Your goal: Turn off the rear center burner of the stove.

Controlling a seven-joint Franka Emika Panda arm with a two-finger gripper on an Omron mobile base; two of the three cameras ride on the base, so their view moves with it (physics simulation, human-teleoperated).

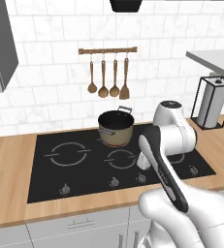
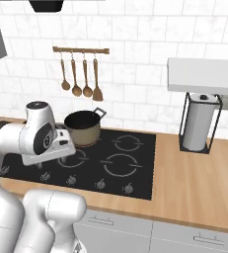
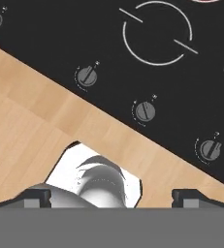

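Brown pot [image 1: 116, 127] seen at back; wooden utensils [image 1: 108, 80] hung on wall rail; paper towel holder [image 2: 200, 123] stood on table [image 2: 194, 178].

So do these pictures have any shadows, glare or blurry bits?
Left base view: even, flat light, with no shadow beside the paper towel holder. Right base view: the pot looks crisp, without glare on the stove. Hand view: knobs are sharp, and the wooden counter is evenly lit.

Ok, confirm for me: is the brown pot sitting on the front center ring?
No, the brown pot stands at the back of the stove, over the red-tinted rear center burner.
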